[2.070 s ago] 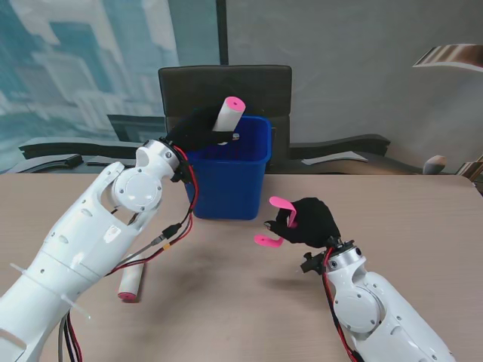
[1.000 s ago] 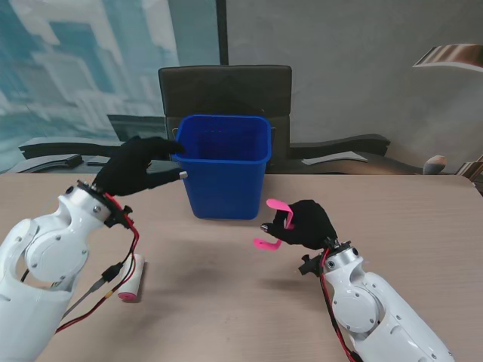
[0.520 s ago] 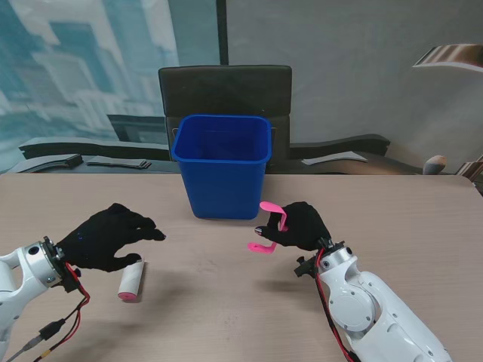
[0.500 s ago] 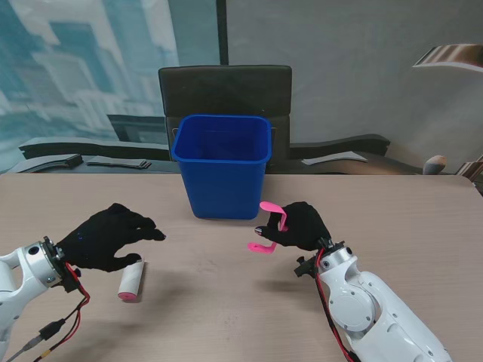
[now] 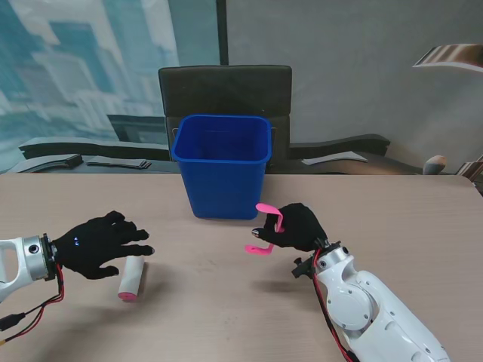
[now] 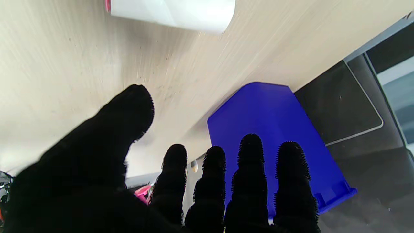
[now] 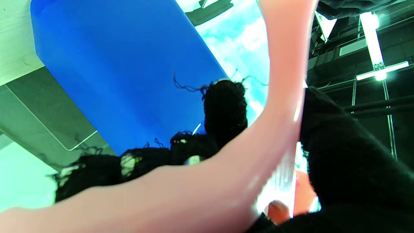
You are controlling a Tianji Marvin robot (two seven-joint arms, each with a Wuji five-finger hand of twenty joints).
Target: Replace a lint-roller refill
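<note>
Stand view shows the left hand (image 5: 96, 245) has come back from the blue bin (image 5: 223, 167), where it dropped the used roll, and now hovers with fingers apart and empty over the fresh refill (image 5: 130, 277) lying on the counter (image 5: 226, 302) at seven o'clock. The right hand (image 5: 298, 226) stays clamped on the pink roller handle (image 5: 266, 228) at center. Grasping the refill likely comes next.
</note>
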